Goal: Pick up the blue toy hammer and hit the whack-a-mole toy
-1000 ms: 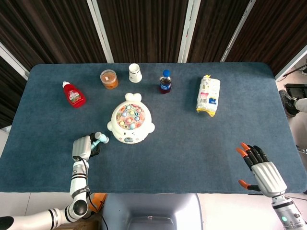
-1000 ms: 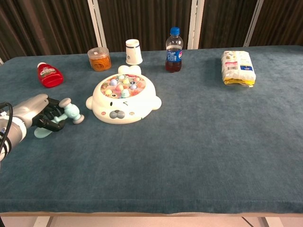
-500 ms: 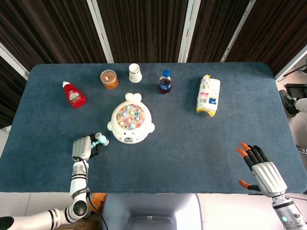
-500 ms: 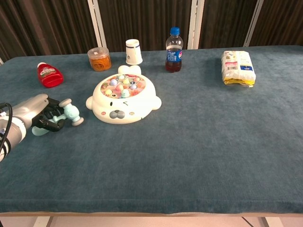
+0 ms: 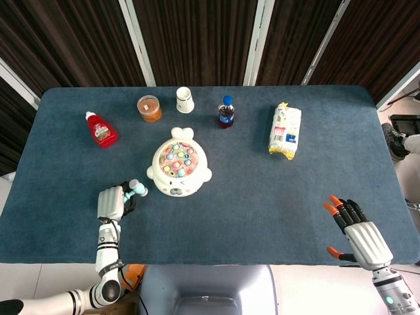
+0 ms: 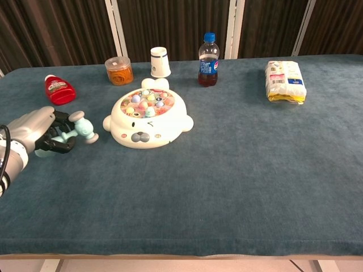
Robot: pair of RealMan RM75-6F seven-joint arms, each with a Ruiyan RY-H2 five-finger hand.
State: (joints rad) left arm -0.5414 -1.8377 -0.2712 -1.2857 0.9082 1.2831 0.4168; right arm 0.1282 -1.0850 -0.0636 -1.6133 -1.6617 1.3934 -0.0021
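My left hand [image 5: 111, 202] [image 6: 35, 130] grips the handle of the light blue toy hammer [image 5: 135, 190] [image 6: 78, 130], whose head points toward the toy and hangs a little above the cloth. The white whack-a-mole toy [image 5: 178, 168] [image 6: 148, 118], with several coloured pegs on top, sits just right of the hammer head, a small gap between them. My right hand [image 5: 356, 229] lies open at the near right edge of the table, fingers spread, holding nothing. It shows only in the head view.
Along the back stand a red ketchup bottle [image 5: 100, 128], an orange-filled jar [image 5: 149, 107], a white paper cup [image 5: 185, 100] and a cola bottle [image 5: 226, 111]. A snack packet [image 5: 285, 131] lies at the back right. The blue table cloth [image 5: 275, 197] is bare between toy and right hand.
My left hand has lifted the hammer slightly off the cloth and drawn it a little left and up. The right hand has not moved.
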